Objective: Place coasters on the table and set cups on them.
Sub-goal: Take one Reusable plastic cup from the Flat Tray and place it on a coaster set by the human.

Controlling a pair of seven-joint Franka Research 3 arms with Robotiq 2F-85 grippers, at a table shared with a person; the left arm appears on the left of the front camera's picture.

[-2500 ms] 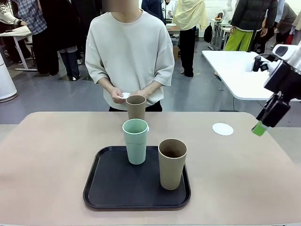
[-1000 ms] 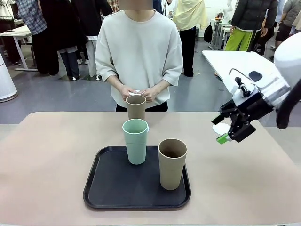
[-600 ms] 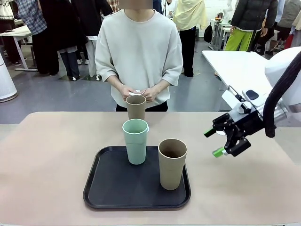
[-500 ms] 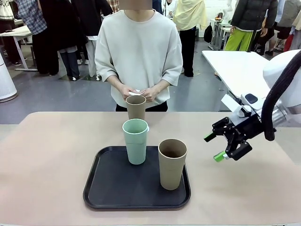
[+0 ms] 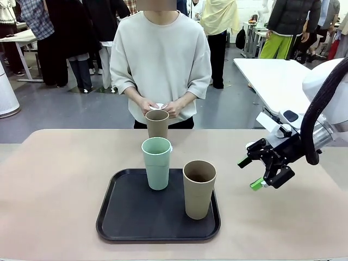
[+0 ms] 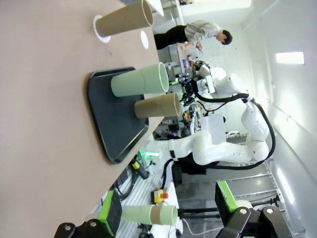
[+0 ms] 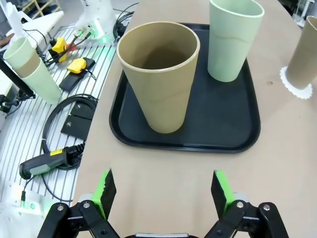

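Standing wide open and empty, the right jaws are aimed at the nearer brown cup (image 7: 159, 74), which is set upright on the black tray (image 7: 237, 134) straight ahead of them, not yet between the pads (image 7: 221, 191). The mint cup (image 7: 233, 37) is seen beyond it and off to one side of the jaws' line, on the same tray. The other brown cup (image 7: 304, 54) is seen farthest ahead, already seated on a coaster (image 7: 296, 88) on the desk (image 7: 163, 168). The left jaws are also held open with nothing between them, the tray lying well ahead of them. A bare coaster (image 6: 144, 39) appears to lie on the desk apart from the tray, and something small and white is held in the person's hands (image 5: 173, 109). Several failures can be expected. If the approach is made off-centre, the tall cup may be struck by one pad before it is straddled, and tipped onto the tray or against the mint cup. If the tapered, matte wall is gripped too lightly, the cup may be let slip. If too low a lift is made, its base may be caught on the tray's rim. The light bare coaster may be pushed aside by the cup's base, or the cup may be set down off-centre, since the disc is judged barely wider than that base.
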